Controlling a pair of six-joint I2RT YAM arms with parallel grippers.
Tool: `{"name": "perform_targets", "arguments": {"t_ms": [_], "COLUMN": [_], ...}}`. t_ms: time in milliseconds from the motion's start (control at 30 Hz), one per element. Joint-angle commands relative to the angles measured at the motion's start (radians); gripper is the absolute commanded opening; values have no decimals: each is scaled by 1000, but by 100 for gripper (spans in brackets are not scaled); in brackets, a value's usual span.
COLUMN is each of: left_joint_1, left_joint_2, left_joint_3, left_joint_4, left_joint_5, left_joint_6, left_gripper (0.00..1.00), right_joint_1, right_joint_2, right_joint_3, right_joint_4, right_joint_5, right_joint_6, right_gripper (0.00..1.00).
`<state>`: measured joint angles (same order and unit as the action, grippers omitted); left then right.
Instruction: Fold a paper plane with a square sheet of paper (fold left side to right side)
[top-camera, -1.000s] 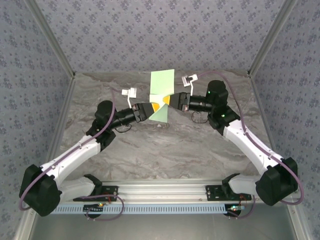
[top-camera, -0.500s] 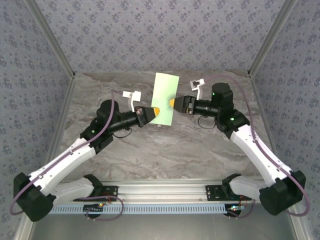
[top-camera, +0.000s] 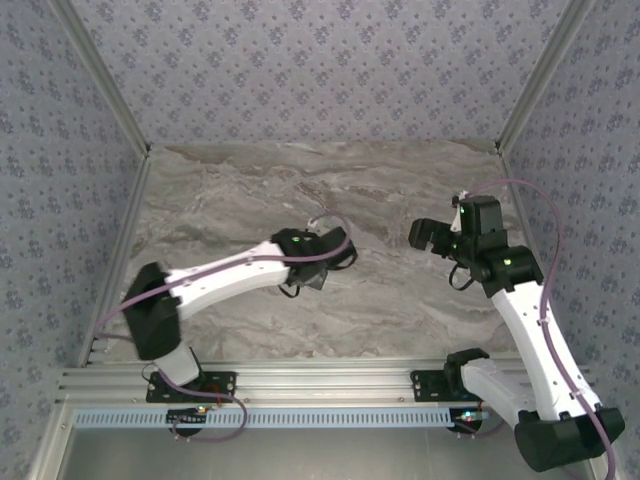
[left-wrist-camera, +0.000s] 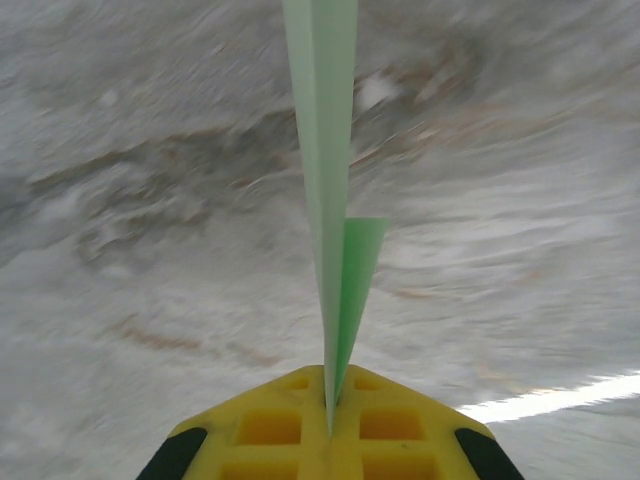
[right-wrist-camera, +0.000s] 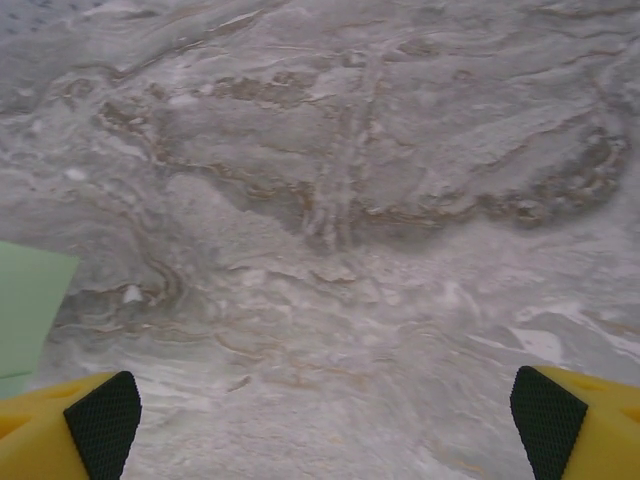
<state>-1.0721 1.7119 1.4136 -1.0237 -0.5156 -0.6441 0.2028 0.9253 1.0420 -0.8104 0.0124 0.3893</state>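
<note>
The pale green sheet of paper (left-wrist-camera: 325, 150), already doubled over, is clamped edge-on between the closed fingers of the left gripper (left-wrist-camera: 328, 405) near the middle of the table (top-camera: 400, 300). The layers are thereby pinched together, which is judged to suit the left-to-right fold. The right gripper (right-wrist-camera: 322, 425) is held over bare marble to the right, its jaws spread wide and nothing gripped. A green corner is seen at the left edge of the right wrist view.

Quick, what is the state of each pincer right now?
Left pincer: closed, holding the folded green paper.
Right pincer: open, holding nothing.
</note>
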Motion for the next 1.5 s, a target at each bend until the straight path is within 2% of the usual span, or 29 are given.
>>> {"name": "perform_targets", "arguments": {"t_ms": [0,300,567,700,800,933,1067,1167,1300,1467], "left_joint_1": [-17,-35,-37,-37,-37,-35,-21,0,55,215], "left_joint_2": [104,459,541,557,549,505,404,303,122,-105], "left_joint_3": [107,283,362,376,387,394,347,290,132,-165], "left_joint_4": [-256,-270,-191,-157,-134,-97,3,67,182,400], "left_joint_5": [-178,-52,84,154,196,245,345,394,461,627], "left_joint_6": [-101,-92,-26,-1,15,51,77,99,101,19], "left_gripper": [0,0,0,9,22,38,52,57,64,66], "right_joint_1": [-22,-56,-78,-85,-89,-93,-94,-95,-85,9], "right_joint_2": [-25,-58,-72,-72,-69,-49,-14,12,55,173], "right_joint_3": [-3,-12,-12,-15,-21,-31,-49,-72,-127,-182], "right_joint_4": [-58,-77,-94,-91,-83,-68,-47,-14,81,247], "right_joint_5": [53,39,33,22,0,-39,-101,-165,-301,-415], "right_joint_6": [-41,-58,-80,-84,-87,-84,-72,-51,-8,56], "right_gripper": [100,100,100,100,100,100,100,100,100,88]}}
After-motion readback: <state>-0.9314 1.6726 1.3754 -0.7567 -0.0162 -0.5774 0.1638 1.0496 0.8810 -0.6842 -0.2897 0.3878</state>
